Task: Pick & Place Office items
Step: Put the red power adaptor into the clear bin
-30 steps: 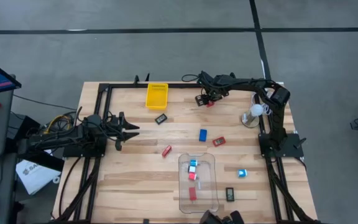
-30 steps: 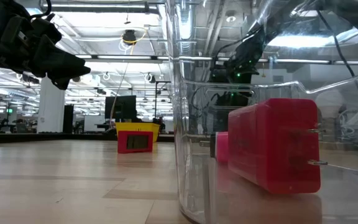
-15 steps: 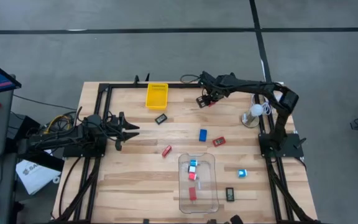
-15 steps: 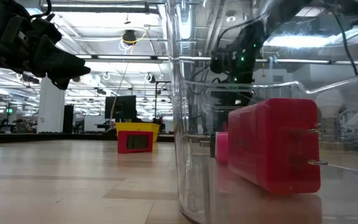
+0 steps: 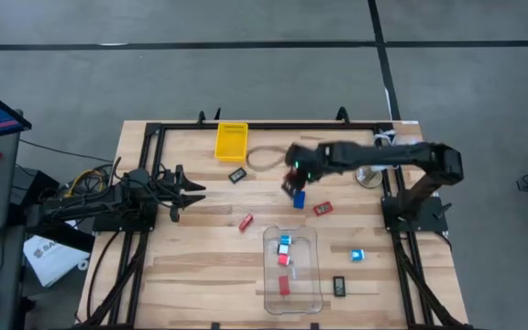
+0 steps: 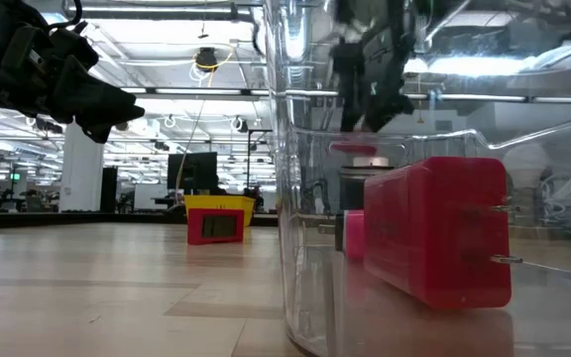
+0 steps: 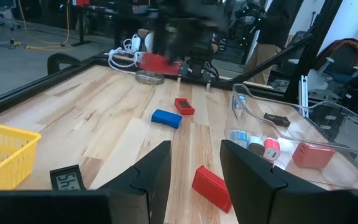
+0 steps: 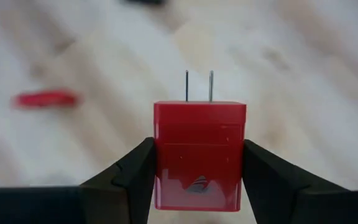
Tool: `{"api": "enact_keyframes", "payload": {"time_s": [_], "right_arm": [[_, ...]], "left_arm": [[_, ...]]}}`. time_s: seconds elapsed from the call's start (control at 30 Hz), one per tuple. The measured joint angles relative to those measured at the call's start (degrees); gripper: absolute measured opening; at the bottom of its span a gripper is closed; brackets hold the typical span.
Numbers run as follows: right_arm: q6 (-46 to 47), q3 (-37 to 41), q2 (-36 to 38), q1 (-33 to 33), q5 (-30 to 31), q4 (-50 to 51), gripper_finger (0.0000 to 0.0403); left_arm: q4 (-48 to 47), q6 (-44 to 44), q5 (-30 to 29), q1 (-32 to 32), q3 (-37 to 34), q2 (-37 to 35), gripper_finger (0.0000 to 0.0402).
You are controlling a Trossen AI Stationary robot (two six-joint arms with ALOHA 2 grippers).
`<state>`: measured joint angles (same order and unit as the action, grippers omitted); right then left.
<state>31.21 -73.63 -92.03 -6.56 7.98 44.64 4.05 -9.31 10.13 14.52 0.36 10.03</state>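
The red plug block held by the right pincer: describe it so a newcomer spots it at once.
Start at the clear plastic bin near the table's front edge, then look farther back past the blue block. There the right pincer hangs over the wood, shut on the red plug block. It is the only red piece held off the table, two metal prongs pointing forward.

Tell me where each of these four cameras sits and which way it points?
High: overhead, straight down; both arms, right hand mid-table.
Low: at tabletop height, looking through the clear bin; left hand above.
Left wrist: looks across the table past its open fingers.
Right wrist: fingers clamp a red plug block.
Shared: that block, also seen by left wrist.
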Motion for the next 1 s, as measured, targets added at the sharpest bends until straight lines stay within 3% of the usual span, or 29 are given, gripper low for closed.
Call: {"api": "enact_keyframes", "payload": {"time_s": [0.3,0.53,0.77,1.0], "right_arm": [[12.63,-0.02,3.21,20.36,4.72,-0.3,0.0192],[20.98,-0.07,1.69,32.12,6.96,-2.72,0.0192],[23.95,-0.18,-0.99,37.52,6.69,-9.7,0.0192],[23.63,-0.23,-7.1,38.47,-0.53,-9.29,0.0192]], "left_arm": [[0.02,-0.01,0.0,0.02,0.0,-0.01,0.0136],[0.04,0.01,-0.01,0.01,0.0,0.01,0.0136],[0.33,0.0,-0.02,0.02,0.0,0.58,0.0136],[1.63,-0.01,-0.02,0.02,0.0,2.32,0.0136]]}}
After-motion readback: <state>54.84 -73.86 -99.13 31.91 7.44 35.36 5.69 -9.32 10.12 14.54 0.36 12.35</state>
